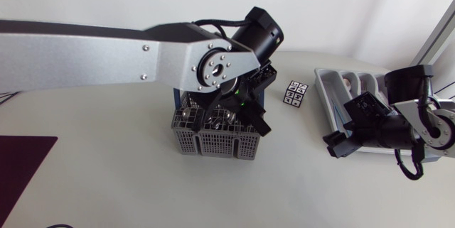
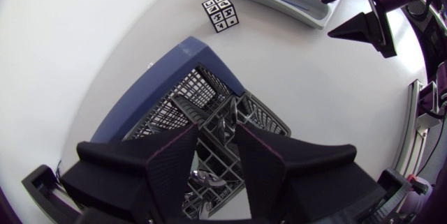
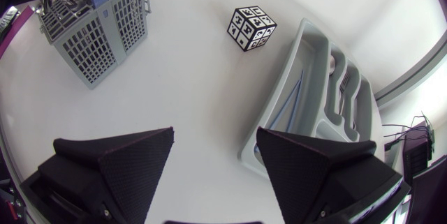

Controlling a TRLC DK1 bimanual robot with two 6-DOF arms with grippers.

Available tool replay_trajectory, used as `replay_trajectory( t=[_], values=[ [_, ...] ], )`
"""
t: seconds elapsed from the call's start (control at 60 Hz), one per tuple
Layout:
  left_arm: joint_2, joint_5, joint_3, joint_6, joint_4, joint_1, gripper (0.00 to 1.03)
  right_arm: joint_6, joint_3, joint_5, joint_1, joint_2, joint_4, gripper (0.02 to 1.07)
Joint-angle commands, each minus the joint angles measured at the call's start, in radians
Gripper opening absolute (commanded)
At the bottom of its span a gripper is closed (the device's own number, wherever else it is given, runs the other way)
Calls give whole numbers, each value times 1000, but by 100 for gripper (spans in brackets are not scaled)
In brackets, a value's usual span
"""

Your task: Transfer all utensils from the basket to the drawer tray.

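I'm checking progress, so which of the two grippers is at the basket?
The left gripper: it hangs directly over the grey basket, while the right gripper is open at the drawer tray.

Both arms in shot, 2 grippers parted.
The left arm [image 1: 106, 50] stretches in long past the middle, wrist bent down, left gripper [image 2: 216, 147] pointing downward with a narrow gap between its fingers; the right arm [image 1: 419, 125] sits folded at its side (elbow tucked), right gripper [image 3: 215, 140] spread wide.
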Motion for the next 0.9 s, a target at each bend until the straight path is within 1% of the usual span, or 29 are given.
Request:
replay_trajectory(
  t=[0.0, 0.083, 0.117, 0.183, 0.383, 0.483, 0.583, 0.65, 0.733, 0.8, 0.883],
  values=[
    [21, -32, 4, -10, -11, -19, 41, 7, -34, 8, -2, 15, 2, 88],
    [30, -69, 9, -8, -8, -26, 40, 7, -35, 8, -2, 15, 2, 88],
    [33, -76, 14, -8, -8, -28, 36, 7, -37, 8, -2, 13, 2, 88],
    [45, -95, 17, -5, -8, -31, 33, 7, -40, 8, -2, 13, 3, 88],
    [56, -112, 12, -5, -8, -39, 33, -1, -48, 7, -7, 13, 11, 88],
    [65, -135, 15, -4, -2, -45, 33, 1, -48, 7, -7, 12, 11, 88],
    [72, -179, 0, 12, 29, -60, 24, 1, -49, 7, -7, 12, 11, 88],
    [76, -199, -5, 18, 35, -66, 24, 2, -51, 7, -7, 12, 11, 88],
    [78, -201, -11, 19, 38, -71, 23, 1, -52, 7, -7, 12, 11, 88],
    [79, -201, -12, 19, 39, -71, 19, 1, -54, 8, -7, 12, 11, 88],
    [79, -201, -16, 19, 39, -69, 18, -1, -52, 8, -8, 12, 14, 88]
  ],
)
